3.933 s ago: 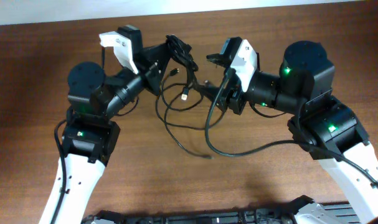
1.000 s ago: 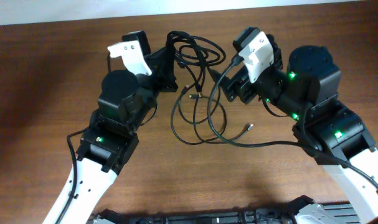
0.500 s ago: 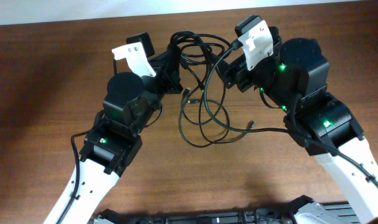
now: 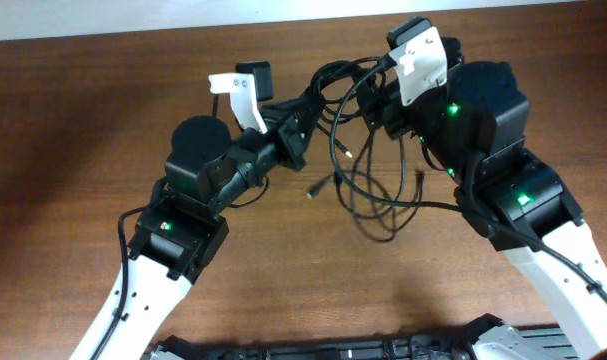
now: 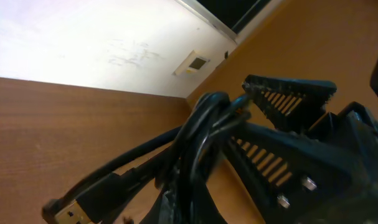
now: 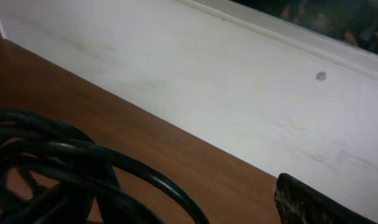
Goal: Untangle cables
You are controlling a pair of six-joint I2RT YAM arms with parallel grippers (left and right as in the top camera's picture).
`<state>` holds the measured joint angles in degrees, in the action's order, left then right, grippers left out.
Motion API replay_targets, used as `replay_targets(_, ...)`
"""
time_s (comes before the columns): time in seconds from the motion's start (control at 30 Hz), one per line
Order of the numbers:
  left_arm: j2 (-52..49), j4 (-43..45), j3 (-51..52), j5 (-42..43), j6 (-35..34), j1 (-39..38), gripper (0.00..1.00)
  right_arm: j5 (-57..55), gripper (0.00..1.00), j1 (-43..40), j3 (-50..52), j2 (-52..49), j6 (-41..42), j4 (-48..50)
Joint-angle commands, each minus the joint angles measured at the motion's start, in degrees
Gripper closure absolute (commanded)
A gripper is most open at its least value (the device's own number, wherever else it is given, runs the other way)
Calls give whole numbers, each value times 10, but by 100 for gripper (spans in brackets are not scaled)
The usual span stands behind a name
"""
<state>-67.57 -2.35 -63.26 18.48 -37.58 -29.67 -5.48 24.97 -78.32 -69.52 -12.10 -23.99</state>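
- Left gripper (image 4: 301, 120): the jaws are closed down tight on the cables (image 4: 328, 78). The left wrist view shows the black cords bunched and pinched between the two ribbed fingers (image 5: 288, 93).
- Right gripper (image 4: 378, 100): the jaws stand wide. The right wrist view shows only one finger (image 6: 307, 202), at the lower right corner. The cords lie at the lower left of that view, apart from this finger. No grip on the cords shows in either view.
- Cables, upper part: the tangled knot of cords sits between the two grippers, near the far edge of the table (image 4: 63, 150). It is close below the white strip (image 4: 133, 15) that runs along that edge.
- Cables, lower part: several thin loops (image 4: 375, 215) run from the knot toward the near side, between the two arms. They appear blurred in the overhead view, and whether they rest on the wood cannot be told.
- Connectors: one small plug (image 4: 316, 188) shows at the left of the loops, just below the left gripper. A second plug (image 4: 420, 177) shows at the right of the loops, beside the right arm.
- Connector, close view: a flat plug with a gold-coloured tip (image 5: 70, 211) appears at the lower left of the left wrist view, at the end of one cord.
- Arms: both reach toward the far centre of the table, their wrists angled inward to the knot.
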Motion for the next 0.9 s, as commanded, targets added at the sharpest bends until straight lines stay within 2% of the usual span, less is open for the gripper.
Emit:
replay_targets(0.0, 4, 1, -7, 30, -6, -3, 100, -82, 10, -2, -5, -2, 6, 9)
replay_targets(0.03, 4, 1, -7, 30, -6, -3, 100, -81, 11, -2, -5, -2, 6, 11)
replay_targets(0.07, 4, 1, -7, 29, -6, -3, 100, -81, 17, -2, -5, -2, 6, 11)
replay_targets(0.13, 4, 1, -7, 27, 5, -3, 100, -81, 16, -2, -5, -2, 6, 11)
replay_targets(0.23, 4, -1, -7, 2, 91, -3, 100, -81, 16, -2, -5, 2, 22, 16)
replay_targets(0.3, 4, -14, -7, -40, 120, -3, 100, -59, 13, -2, -5, 16, 32, 19)
replay_targets(0.4, 4, -16, -7, -66, 120, -3, 100, -21, 7, -2, -5, 37, 32, 10)
replay_targets(0.5, 4, -14, -7, -109, 120, -3, 100, -20, 6, -2, -5, 46, 31, -24)
replay_targets(0.53, 4, -12, -7, -108, 120, -3, 100, -11, 6, -2, -5, 46, 9, -36)
replay_targets(0.6, 4, -9, -7, -108, 161, -3, 100, 78, 6, -2, -5, 46, -81, -69)
replay_targets(0.7, 4, -3, -7, -52, 217, -3, 100, 126, 6, -2, -5, 46, -180, -107)
replay_targets(0.8, 4, 19, -7, 40, 259, -3, 100, 125, 7, -3, -5, 46, -205, -114)
replay_targets(0.83, 4, 24, -7, 58, 260, -3, 100, 123, 10, -3, -5, 45, -206, -114)
replay_targets(0.87, 4, 26, -7, 62, 259, -3, 100, 123, 18, -3, -5, 45, -207, -114)
